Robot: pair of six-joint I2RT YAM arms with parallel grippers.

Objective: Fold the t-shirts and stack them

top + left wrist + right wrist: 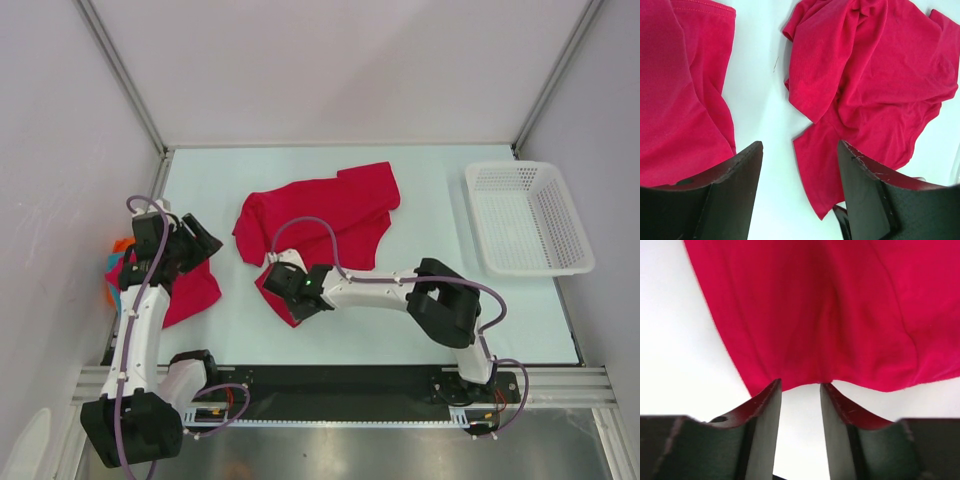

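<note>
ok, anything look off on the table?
Yes. The crimson cloth t-shirt mid-table is crumpled, not flat. At the left edge, small orange and teal garments are bunched beside a second crimson shirt and seem to overhang the table.

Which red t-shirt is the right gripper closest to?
The crumpled central t-shirt; the right gripper is at its near hem. The other t-shirt lies far left.

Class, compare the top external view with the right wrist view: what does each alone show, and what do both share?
Only top external: white plastic mesh basket, left gripper, second crimson-red cloth shirt, orange and teal garments. Only right wrist: right gripper fingers slightly parted at a hem. Both: the crumpled crimson-red cloth t-shirt on the pale table.
</note>
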